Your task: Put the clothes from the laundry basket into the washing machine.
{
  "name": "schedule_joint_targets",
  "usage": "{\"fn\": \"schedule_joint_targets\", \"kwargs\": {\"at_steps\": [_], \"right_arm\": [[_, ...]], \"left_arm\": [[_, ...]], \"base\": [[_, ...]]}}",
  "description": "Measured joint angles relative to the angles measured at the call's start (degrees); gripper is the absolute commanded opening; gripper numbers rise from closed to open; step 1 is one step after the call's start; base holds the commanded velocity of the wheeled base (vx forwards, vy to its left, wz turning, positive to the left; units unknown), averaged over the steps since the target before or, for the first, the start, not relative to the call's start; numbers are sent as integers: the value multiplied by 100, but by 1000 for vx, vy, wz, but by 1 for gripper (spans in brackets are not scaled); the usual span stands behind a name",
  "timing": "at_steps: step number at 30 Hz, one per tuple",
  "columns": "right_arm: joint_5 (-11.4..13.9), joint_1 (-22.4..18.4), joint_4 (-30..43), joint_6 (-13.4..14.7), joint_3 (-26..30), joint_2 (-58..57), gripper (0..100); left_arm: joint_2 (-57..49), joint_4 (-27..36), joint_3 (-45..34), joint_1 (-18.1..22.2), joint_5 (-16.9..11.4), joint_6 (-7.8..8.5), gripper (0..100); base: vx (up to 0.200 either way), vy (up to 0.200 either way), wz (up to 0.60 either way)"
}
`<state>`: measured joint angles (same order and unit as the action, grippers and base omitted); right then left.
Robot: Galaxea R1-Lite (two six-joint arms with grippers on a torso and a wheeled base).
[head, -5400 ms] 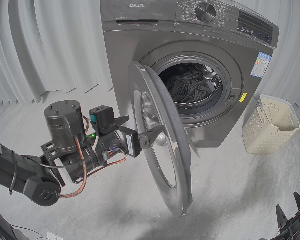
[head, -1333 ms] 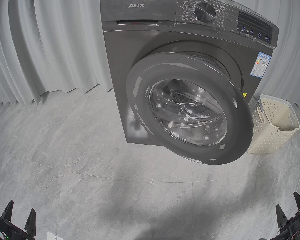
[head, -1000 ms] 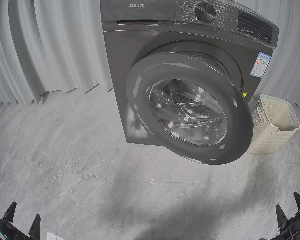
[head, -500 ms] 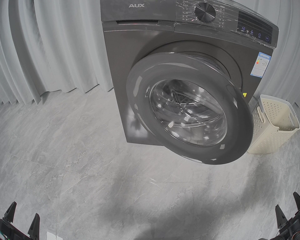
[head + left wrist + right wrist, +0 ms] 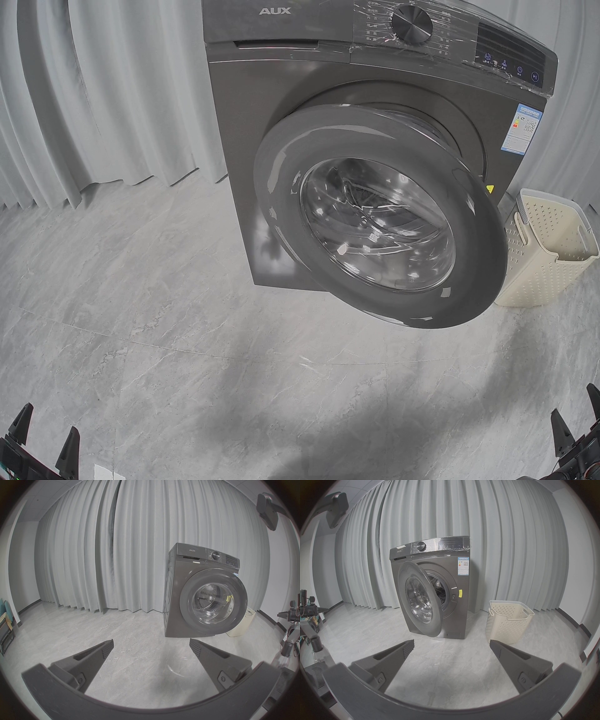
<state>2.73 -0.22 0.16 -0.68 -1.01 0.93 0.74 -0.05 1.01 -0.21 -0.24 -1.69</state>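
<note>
The grey washing machine (image 5: 250,125) stands ahead, its round glass door (image 5: 381,225) swung most of the way to but still ajar (image 5: 420,600). Dark clothes in the drum show past the door's open edge. The cream laundry basket (image 5: 544,250) sits on the floor to the machine's right, and what shows of its inside (image 5: 509,617) looks empty. My left gripper (image 5: 47,431) hangs low at the near left, open and empty (image 5: 150,642). My right gripper (image 5: 575,409) is low at the near right, also open and empty (image 5: 451,642). Both are far from the machine.
Pale curtains (image 5: 112,94) hang behind and to the left of the machine. Bare grey floor (image 5: 187,325) stretches between me and the machine. A stand with gear (image 5: 309,614) is off to one side.
Since 5.4 s ago the door has swung from wide open to nearly shut, partly covering the dark clothes in the drum, and my left arm has drawn back low. The last second shows only a slight camera shift.
</note>
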Motion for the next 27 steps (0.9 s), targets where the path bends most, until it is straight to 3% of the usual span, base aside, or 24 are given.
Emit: {"fn": "schedule_joint_targets", "kwargs": {"at_steps": [3, 21, 27], "right_arm": [[11, 4, -5, -29, 0, 0, 100], [11, 15, 2, 22, 0, 0, 100], [2, 9, 22, 2, 0, 0, 100]], "left_arm": [[0, -2, 0, 5, 0, -11, 100], [2, -2, 0, 7, -5, 9, 100], [5, 0, 0, 10, -2, 13, 100]], "base": [[0, -200, 0], [0, 0, -100], [0, -200, 0]]}}
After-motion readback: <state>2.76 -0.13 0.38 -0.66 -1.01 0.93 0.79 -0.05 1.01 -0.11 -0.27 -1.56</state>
